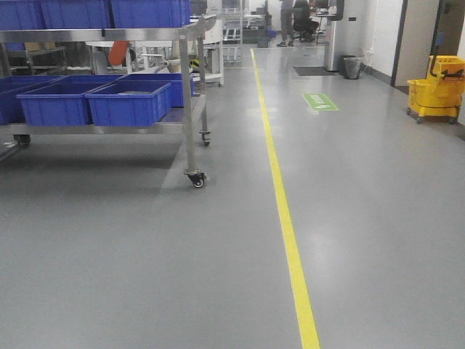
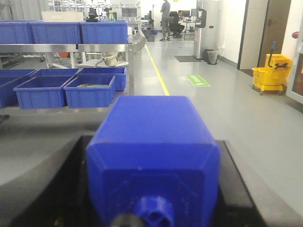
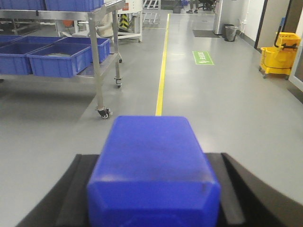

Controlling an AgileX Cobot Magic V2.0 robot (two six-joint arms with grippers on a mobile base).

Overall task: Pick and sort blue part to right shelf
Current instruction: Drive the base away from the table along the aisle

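Observation:
Each wrist view is filled by a solid-blue block. In the left wrist view, the blue part (image 2: pixel 151 137) lies with its short nub toward the camera, and my left gripper (image 2: pixel 152 189) is shut on it, black fingers (image 2: pixel 61 189) on both sides. My right gripper (image 3: pixel 154 194) is shut on a second blue part (image 3: pixel 151 151), with black fingers (image 3: pixel 78 194) flanking it. The stainless shelf rack (image 1: pixel 109 34) with large blue bins (image 1: pixel 127 102) stands ahead to the left on castors, also seen as the rack (image 2: pixel 71 48) and rack (image 3: pixel 61 14). Neither gripper shows in the front view.
A yellow floor line (image 1: pixel 280 182) runs forward right of the rack's castor (image 1: pixel 196 178). A yellow mop bucket (image 1: pixel 434 91) stands at the far right by a wall, with a green floor sign (image 1: pixel 320 102) and a trash bin (image 1: pixel 352 67) beyond. One person stands and another sits by the desks far back.

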